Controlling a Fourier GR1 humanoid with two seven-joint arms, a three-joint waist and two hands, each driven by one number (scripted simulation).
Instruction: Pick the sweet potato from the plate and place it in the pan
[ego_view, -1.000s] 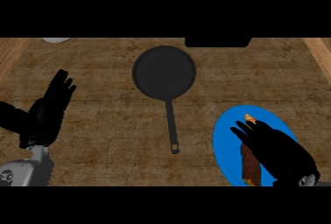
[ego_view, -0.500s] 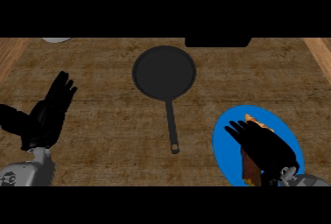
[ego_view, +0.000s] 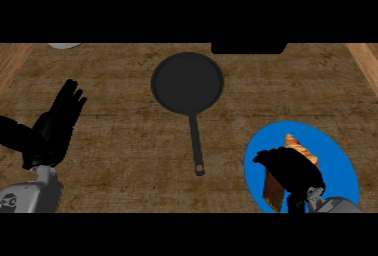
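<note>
The right hand (ego_view: 291, 170) lies over the blue plate (ego_view: 336, 170), its fingers curled down around the sweet potato (ego_view: 295, 144), whose brown end shows below them. The potato is on the plate, right of the pan (ego_view: 187, 82). Far left of the pan, the left hand (ego_view: 55, 127) rests with fingers straight above the table (ego_view: 118, 165).

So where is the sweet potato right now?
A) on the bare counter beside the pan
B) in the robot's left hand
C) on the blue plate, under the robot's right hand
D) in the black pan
C: the sweet potato lies on the blue plate, with the right hand curled over it; the pan holds nothing.
</note>
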